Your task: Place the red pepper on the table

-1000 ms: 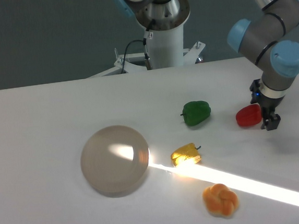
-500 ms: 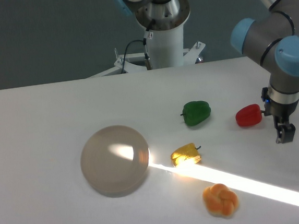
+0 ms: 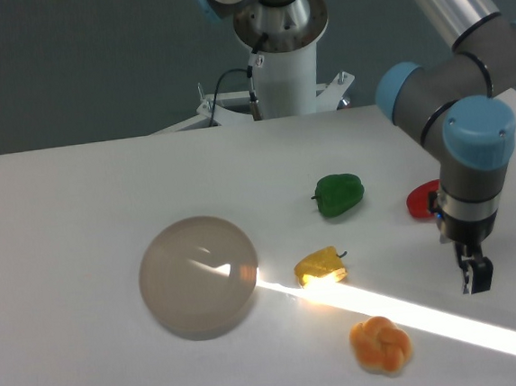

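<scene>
Your gripper [image 3: 476, 275] at lower right holds nothing; it is open, but you cannot tell how far. The red pepper [image 3: 421, 201] rests on the table [image 3: 61, 219], partly hidden.

We see an evenly, softly lit scene on the white table [image 3: 78, 200], cut by one hard bright streak of light running from the grey disc [image 3: 198, 275] down to the lower right edge. It blows out to pure white beside the yellow pepper [image 3: 320, 266], which glows. A small glare spot sits on the disc. Shadows are faint. The picture is slightly soft throughout, and the backdrop is dim.
</scene>
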Controlling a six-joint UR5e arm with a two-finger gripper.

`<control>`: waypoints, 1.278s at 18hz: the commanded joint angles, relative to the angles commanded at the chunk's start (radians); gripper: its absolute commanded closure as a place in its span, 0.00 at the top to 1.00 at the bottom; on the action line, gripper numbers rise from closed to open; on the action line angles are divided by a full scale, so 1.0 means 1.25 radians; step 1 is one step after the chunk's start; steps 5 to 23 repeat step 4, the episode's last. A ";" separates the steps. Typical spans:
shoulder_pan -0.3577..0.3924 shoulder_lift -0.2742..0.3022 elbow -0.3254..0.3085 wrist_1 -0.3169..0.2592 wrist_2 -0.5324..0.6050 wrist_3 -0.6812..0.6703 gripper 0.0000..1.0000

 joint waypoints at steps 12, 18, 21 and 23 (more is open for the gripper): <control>-0.010 -0.011 0.017 0.000 0.000 -0.023 1.00; -0.010 -0.011 0.017 0.000 0.000 -0.023 1.00; -0.010 -0.011 0.017 0.000 0.000 -0.023 1.00; -0.010 -0.011 0.017 0.000 0.000 -0.023 1.00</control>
